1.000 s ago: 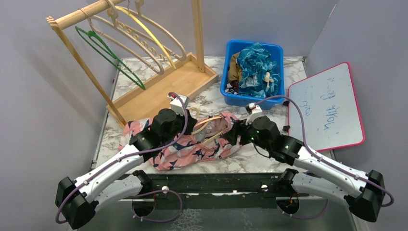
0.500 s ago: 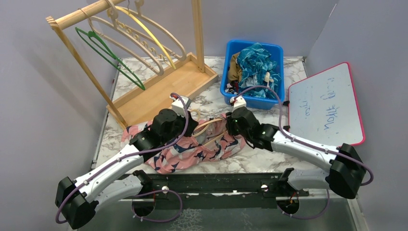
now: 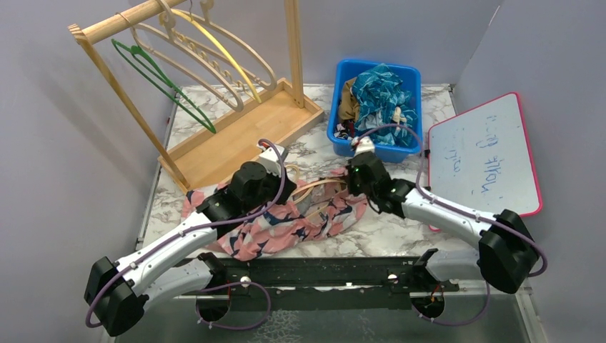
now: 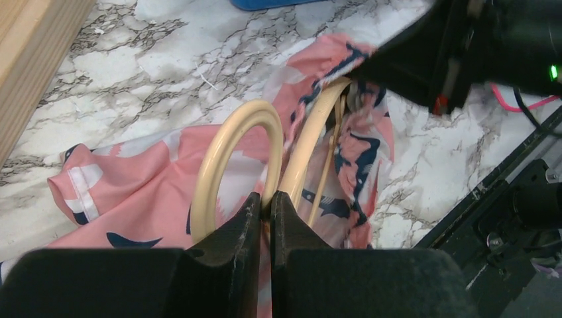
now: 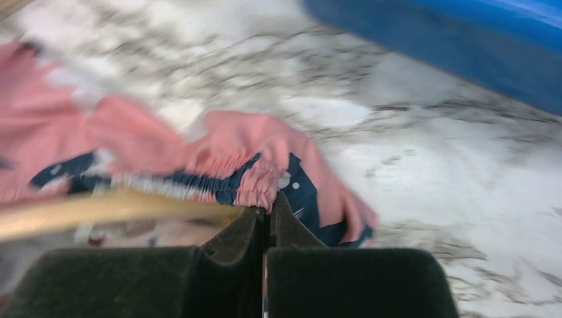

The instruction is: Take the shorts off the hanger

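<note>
The pink shorts (image 3: 286,229) with navy and white blotches lie crumpled on the marble table, threaded on a pale wooden hanger (image 3: 314,189). My left gripper (image 4: 266,199) is shut on the hanger (image 4: 311,132) where its round hook meets the arms. In the right wrist view my right gripper (image 5: 266,209) is shut on the gathered waistband of the shorts (image 5: 225,142), just beside the hanger bar (image 5: 99,209). From above, the right gripper (image 3: 350,187) sits at the right end of the shorts, close to the blue bin.
A blue bin (image 3: 343,71) with teal, olive and other fabric stands at the back, just behind my right wrist. A wooden rack (image 3: 236,136) carrying wooden hangers and a green hanger (image 3: 164,86) fills the back left. A pink-framed whiteboard (image 3: 486,157) lies on the right.
My right arm swung in toward the far end of the shorts and its jaws closed on the waistband. The left gripper kept its hold on the hanger and shifted slightly.
</note>
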You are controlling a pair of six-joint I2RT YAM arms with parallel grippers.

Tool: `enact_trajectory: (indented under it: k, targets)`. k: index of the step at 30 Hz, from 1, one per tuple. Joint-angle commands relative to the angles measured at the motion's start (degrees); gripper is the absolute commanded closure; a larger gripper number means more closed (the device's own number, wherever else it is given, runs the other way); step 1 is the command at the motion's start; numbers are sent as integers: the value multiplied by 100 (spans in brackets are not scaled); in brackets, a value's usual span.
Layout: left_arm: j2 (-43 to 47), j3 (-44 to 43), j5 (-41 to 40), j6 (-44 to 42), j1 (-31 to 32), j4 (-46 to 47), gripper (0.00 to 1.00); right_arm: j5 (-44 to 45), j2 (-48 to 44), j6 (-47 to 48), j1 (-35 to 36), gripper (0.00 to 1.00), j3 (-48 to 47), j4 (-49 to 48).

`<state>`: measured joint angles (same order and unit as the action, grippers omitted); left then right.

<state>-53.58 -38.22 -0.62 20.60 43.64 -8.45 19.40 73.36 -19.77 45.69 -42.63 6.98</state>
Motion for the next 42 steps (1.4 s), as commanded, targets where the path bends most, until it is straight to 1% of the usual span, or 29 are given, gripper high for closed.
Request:
enact_trajectory:
  k: [1,3,6,8,11,14,18,21,23,24,27,29,32,36,40,42]
  targets:
    - [283,93,413,-152,12,267,100,-512,-35,-108,-1249,99,-44,10]
    - [498,171,505,-206,11,253,100,-1008,154,152,-1511,99,-174,1]
    - [766,296,585,-251,17,386,100,-1613,681,246,-1553,99,-518,360]
    - [834,323,663,-281,9,459,100,-2048,1003,224,-1557,97,-527,428]
    - [864,326,690,-296,18,481,100,-2181,1337,129,-1550,94,-339,470]
    - [978,406,507,-253,11,490,100,-1946,1352,7,-1554,91,-2,417]
    - [1154,552,319,-208,12,555,100,-1985,1179,-29,-1555,85,151,469]
    - [1231,602,253,-197,13,577,100,-2371,1023,-4,-1555,81,230,457]
    - [1282,613,213,-201,10,573,100,-2402,891,-26,-1555,77,270,503]
    - [1314,614,205,-209,13,577,100,-2327,799,-39,-1559,73,307,524]
    - [1405,607,192,-231,13,572,100,-2282,342,14,-1555,56,424,517]
    - [1463,607,189,-232,13,564,100,-2334,8,61,-1550,48,504,473]
    - [1556,584,188,-219,13,563,100,-2487,-409,84,-1555,47,526,511]
    - [1768,561,155,-197,13,555,100,-1906,-774,-280,-1555,47,434,831]
    - [2011,543,118,-186,15,522,100,-1589,-1146,-405,-1555,48,297,1082]
    - [2073,522,204,-219,14,510,100,-2209,-1448,-135,-1555,47,235,822]
